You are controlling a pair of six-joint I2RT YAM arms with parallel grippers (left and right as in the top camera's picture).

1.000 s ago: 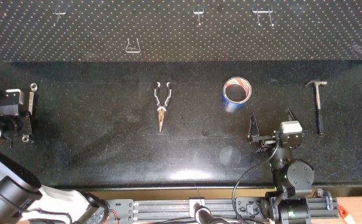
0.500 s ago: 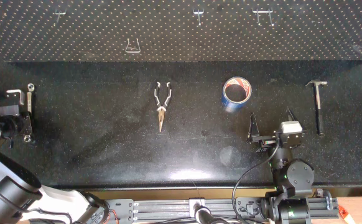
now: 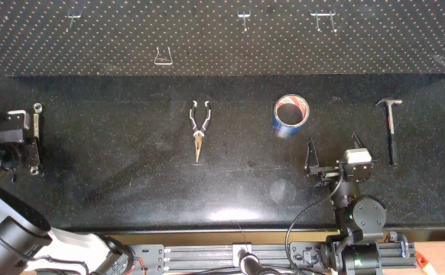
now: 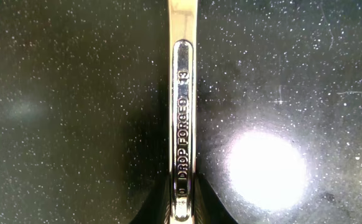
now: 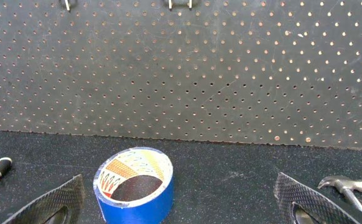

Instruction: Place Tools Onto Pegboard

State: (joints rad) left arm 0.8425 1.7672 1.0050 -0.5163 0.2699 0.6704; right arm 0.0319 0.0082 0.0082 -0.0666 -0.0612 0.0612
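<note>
Wrench of shiny silver metal [image 3: 36, 126] is at the top view's far left, its long side running up and down and its ring end toward the black pegboard [image 3: 222, 38]. Left gripper [image 3: 31, 153] pinches its lower part. The left wrist view adds stamped letters on the handle. Right gripper [image 3: 332, 140] is spread wide near a blue tape roll [image 5: 134, 186].
</note>
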